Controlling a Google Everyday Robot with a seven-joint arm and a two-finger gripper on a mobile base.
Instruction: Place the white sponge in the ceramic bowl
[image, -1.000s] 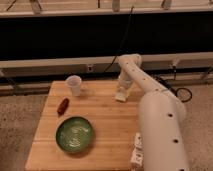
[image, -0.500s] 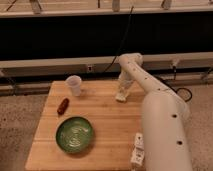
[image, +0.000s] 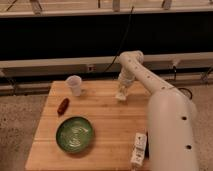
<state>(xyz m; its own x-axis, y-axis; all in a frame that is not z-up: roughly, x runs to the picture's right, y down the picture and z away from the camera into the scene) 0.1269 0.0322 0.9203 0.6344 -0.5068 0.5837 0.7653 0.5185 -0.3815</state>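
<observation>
gripper (image: 122, 93) sits at the table's (image: 110, 120) far edge, right on the white sponge (image: 121, 96); can't tell its grip; I'd lift straight up, then swing over to the ceramic bowl (image: 74, 134)

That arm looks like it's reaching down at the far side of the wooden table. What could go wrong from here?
The hand sits right at the small cream-white rectangular sponge near the table's far edge; a loose hold could drop it or nudge it off the back. The round green glazed ceramic bowl lies at the near left, so the sponge must cross the table. A careless swing might tip the small translucent whitish cup or bump the small reddish-brown oblong object.
</observation>
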